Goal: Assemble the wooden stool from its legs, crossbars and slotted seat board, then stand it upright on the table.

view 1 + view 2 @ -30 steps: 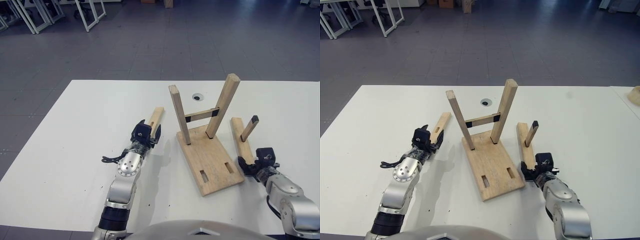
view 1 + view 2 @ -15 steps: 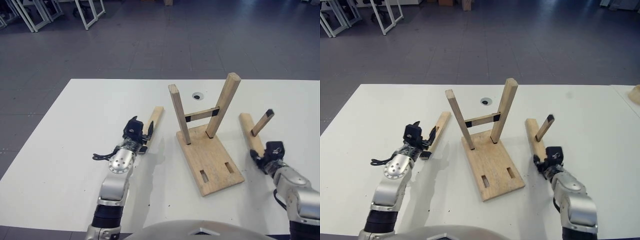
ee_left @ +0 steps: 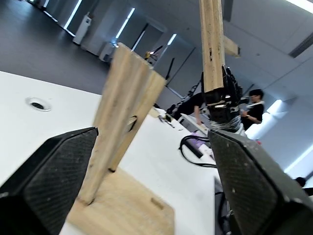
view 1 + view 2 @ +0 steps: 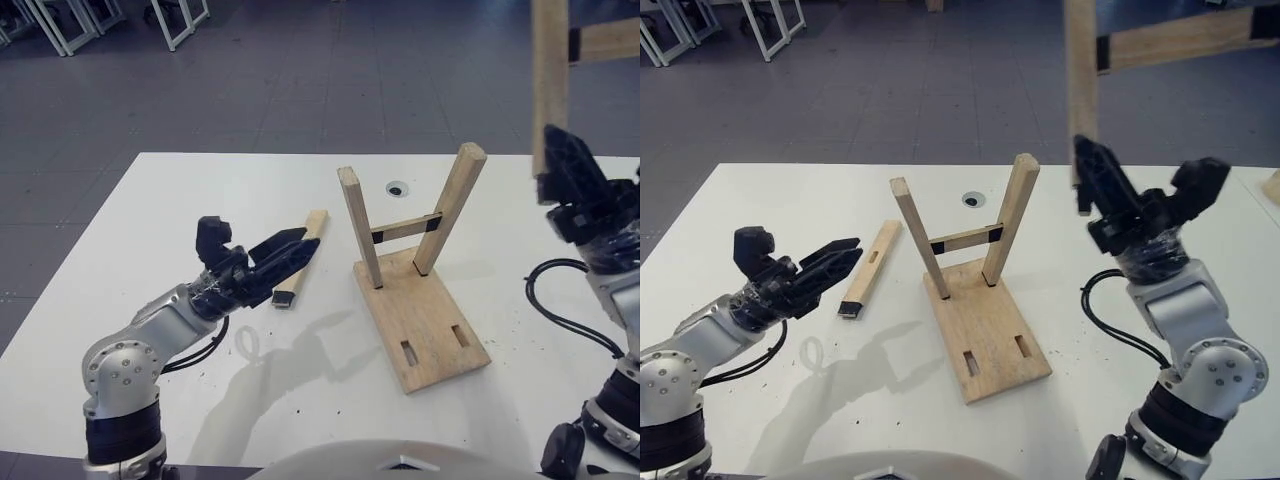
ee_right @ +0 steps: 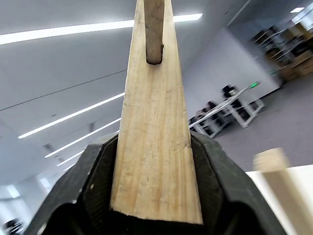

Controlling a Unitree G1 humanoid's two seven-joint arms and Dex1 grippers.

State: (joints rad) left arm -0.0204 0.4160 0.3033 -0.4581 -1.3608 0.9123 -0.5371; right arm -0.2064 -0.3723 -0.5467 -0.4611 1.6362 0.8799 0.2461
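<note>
The slotted seat board (image 4: 425,322) lies flat on the white table (image 4: 150,250). Two legs (image 4: 358,228) joined by a crossbar (image 4: 404,230) stand up from its far end. One loose leg (image 4: 303,252) lies on the table left of it. My left gripper (image 4: 290,250) hovers open well above the table, holding nothing. In the left wrist view its fingers (image 3: 49,186) frame the standing legs (image 3: 124,112). My right gripper (image 4: 1087,195) is raised high at the right, shut on the lower end of another leg (image 4: 1080,90). That leg points upward, with a crossbar (image 4: 1175,40) sticking out sideways.
A round cable hole (image 4: 396,189) sits in the table behind the stool. The near slots (image 4: 408,351) in the seat board are unfilled. Bare table surface lies in front of and left of the board. White frames (image 4: 60,25) stand on the floor far behind.
My right gripper has lifted the leg with its crossbar off the table and turned it upright, high in the air. The left arm has risen from the table; the loose leg stays down.
</note>
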